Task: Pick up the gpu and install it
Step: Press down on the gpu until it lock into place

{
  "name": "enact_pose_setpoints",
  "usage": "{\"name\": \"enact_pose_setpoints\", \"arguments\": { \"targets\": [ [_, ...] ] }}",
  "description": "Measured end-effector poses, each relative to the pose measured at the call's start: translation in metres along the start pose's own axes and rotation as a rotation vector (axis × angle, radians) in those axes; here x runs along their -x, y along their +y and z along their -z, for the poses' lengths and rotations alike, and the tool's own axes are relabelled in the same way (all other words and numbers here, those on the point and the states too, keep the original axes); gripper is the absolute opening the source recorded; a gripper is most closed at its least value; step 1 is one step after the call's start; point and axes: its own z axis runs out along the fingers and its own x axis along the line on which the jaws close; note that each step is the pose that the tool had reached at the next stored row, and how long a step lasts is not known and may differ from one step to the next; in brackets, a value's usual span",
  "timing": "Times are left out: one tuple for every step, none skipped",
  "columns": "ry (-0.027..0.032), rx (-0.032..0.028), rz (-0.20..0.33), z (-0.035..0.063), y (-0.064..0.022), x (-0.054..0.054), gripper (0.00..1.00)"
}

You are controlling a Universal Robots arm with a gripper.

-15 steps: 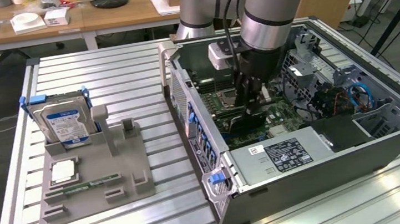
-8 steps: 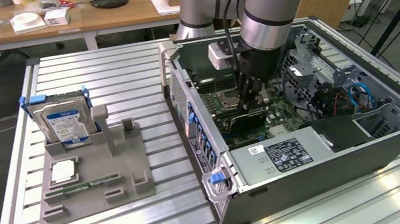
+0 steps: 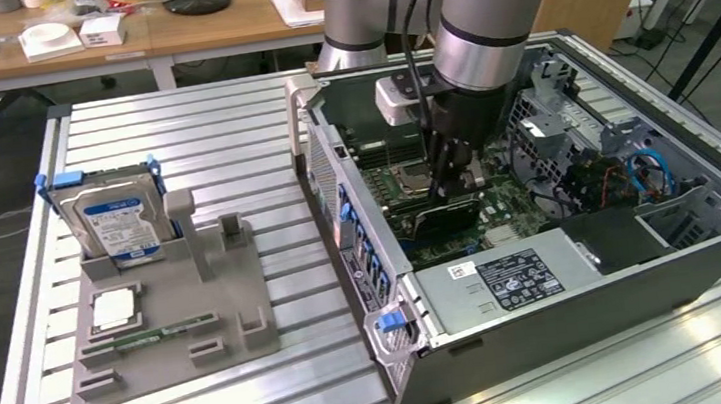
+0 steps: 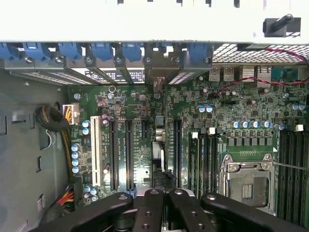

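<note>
GPU (image 3: 446, 215) | stands on edge inside computer case (image 3: 585, 289), directly under gripper (image 3: 454, 177) | long axis runs along motherboard (image 4: 145, 130) slots | fingers (image 4: 154, 208) closed, pinching card's top edge

The arm reaches down into the open computer case (image 3: 580, 239) on the slatted desk (image 3: 192, 129); its claw (image 3: 455, 184) is closed on the gpu (image 3: 442, 215), upright over the motherboard; on the exterior view's left, a blue-labelled hard drive (image 3: 118, 222) stands in a grey holder (image 3: 173, 327).
</note>
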Motion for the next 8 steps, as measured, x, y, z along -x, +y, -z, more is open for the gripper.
{"name": "enact_pose_setpoints", "arguments": {
  "targets": [
    [0.0,0.0,0.0,0.0,0.0,0.0,0.11],
    [0.0,-0.0001,0.0,0.0,0.0,0.0,0.11],
    [0.0,0.0,0.0,0.0,0.0,0.0,0.11],
    [0.0005,0.0001,0.0,0.0,0.0,0.0,0.11],
    [0.0005,0.0,0.0,0.0,0.0,0.0,0.11],
    [0.0005,0.0,0.0,0.0,0.0,0.0,0.11],
    [0.0005,0.0,0.0,0.0,0.0,0.0,0.11],
    [0.0005,0.0,0.0,0.0,0.0,0.0,0.11]
  ]
}}
